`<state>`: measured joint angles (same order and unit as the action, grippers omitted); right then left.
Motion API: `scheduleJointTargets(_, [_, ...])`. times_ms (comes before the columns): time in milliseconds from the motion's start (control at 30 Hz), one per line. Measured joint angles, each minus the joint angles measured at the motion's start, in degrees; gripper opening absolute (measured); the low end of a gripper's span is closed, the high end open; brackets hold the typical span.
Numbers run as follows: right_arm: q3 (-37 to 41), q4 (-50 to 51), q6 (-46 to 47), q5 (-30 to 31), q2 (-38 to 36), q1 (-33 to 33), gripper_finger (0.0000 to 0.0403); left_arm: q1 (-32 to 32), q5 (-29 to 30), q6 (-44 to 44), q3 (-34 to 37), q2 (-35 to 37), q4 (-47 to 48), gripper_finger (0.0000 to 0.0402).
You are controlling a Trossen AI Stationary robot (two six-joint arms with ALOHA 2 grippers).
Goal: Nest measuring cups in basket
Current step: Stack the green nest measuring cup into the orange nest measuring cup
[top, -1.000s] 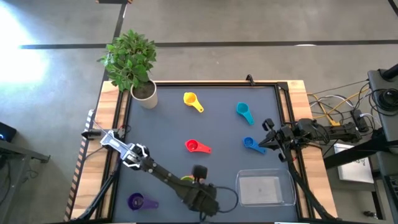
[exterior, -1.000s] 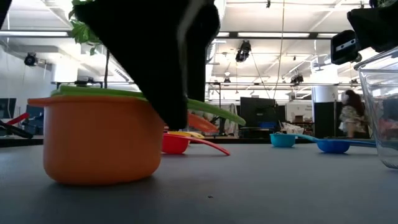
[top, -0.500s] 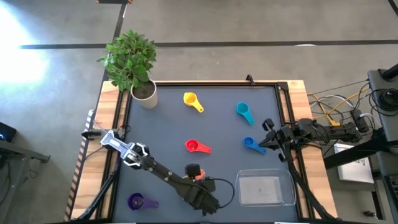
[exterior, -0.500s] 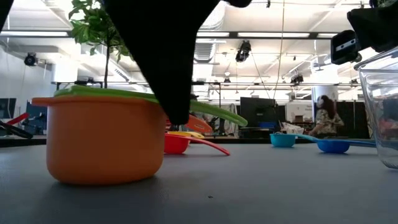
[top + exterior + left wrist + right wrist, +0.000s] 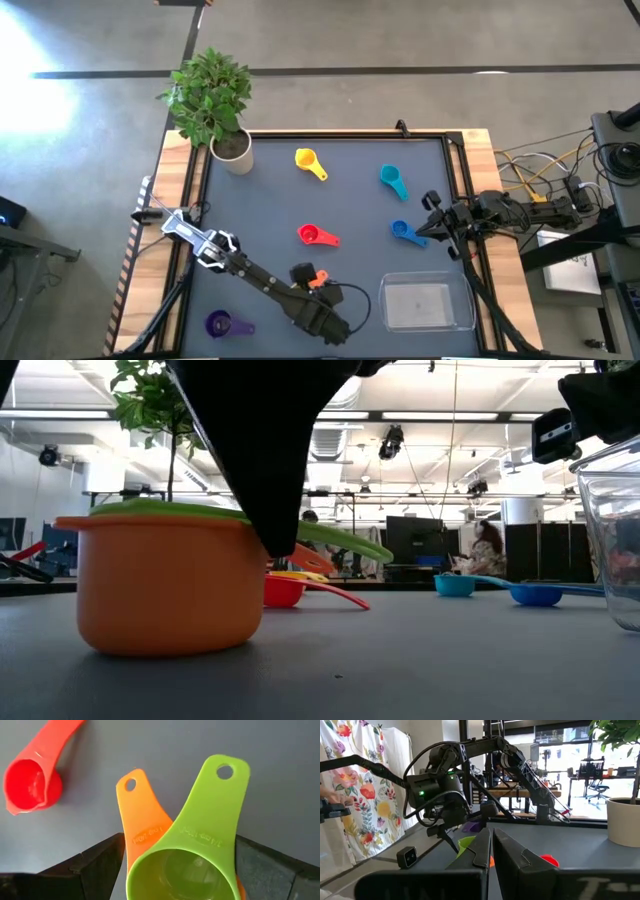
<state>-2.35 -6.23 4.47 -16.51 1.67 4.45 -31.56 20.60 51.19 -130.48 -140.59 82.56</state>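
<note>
Green cup sits nested in the orange cup between the spread fingers of my left claw, both handles pointing away from me. Red cup lies beyond. My right claw waits pinched together near the blue cup.

A dark-topped table with wooden side rails is seen. On it are laid yellow, teal, blue, red and purple measuring cups, well apart. A clear basket and a potted plant are also set on it.
</note>
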Motion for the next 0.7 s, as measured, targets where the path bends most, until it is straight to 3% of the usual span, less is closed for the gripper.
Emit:
scheduleJointTargets(367, [0.0,0.0,0.0,0.0,0.0,0.0,0.0009,-2.1,3.0,1.0,0.1,2.1,-3.4,0.0328])
scheduleJointTargets(700, [0.0,0.0,0.0,0.0,0.0,0.0,0.0009,-3.3,4.5,2.8,0.5,2.4,-3.5,0.0302])
